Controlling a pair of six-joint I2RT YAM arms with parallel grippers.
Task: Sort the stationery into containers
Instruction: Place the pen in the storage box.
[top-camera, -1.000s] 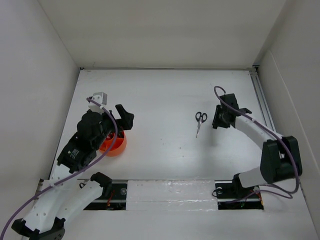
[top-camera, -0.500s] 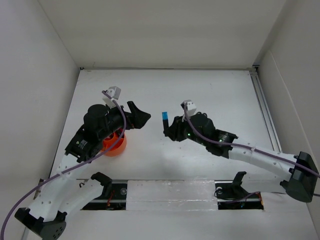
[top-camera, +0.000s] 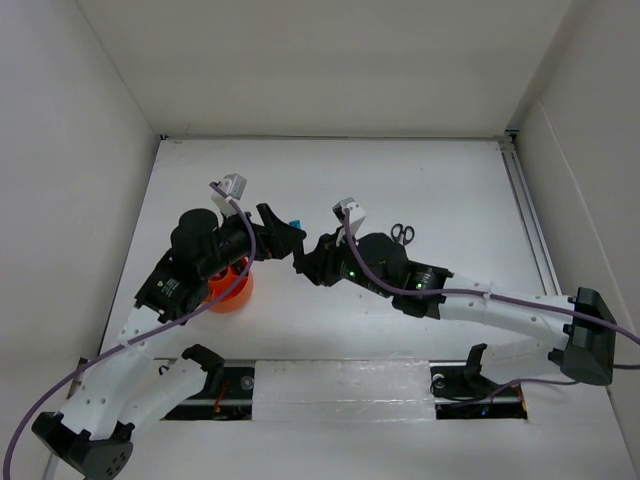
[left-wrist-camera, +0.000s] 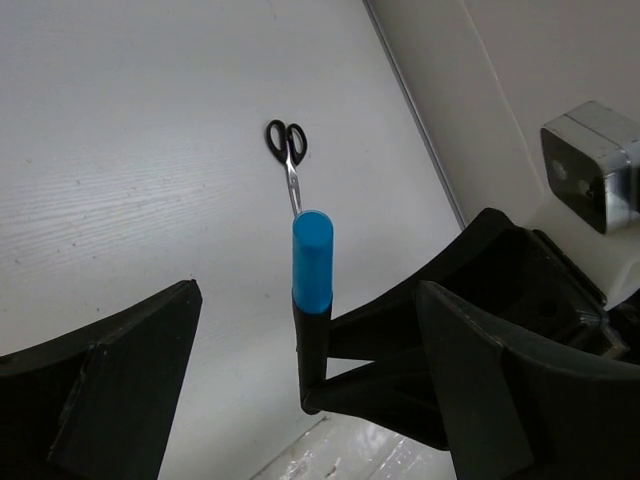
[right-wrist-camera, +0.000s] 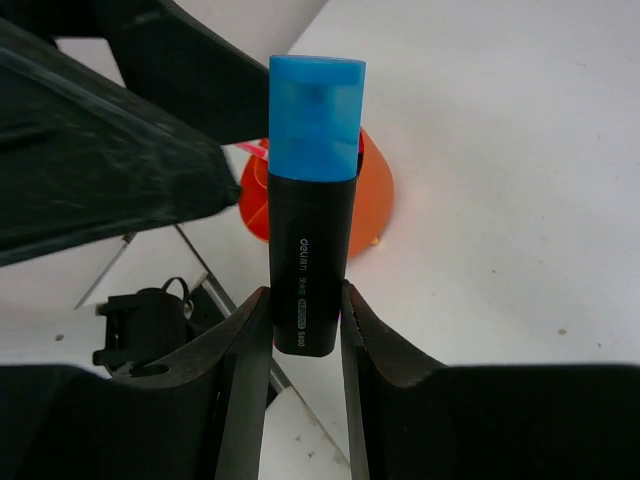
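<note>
Your right tool, pinching the blue-capped marker, has swung left to meet your left tool, whose fingers stand spread apart.

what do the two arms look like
The left arm and right arm both have white link shells with black joints and wrists. A purple cable runs along each, a small grey camera block sits at each wrist, and the jaws are black wedges.
</note>
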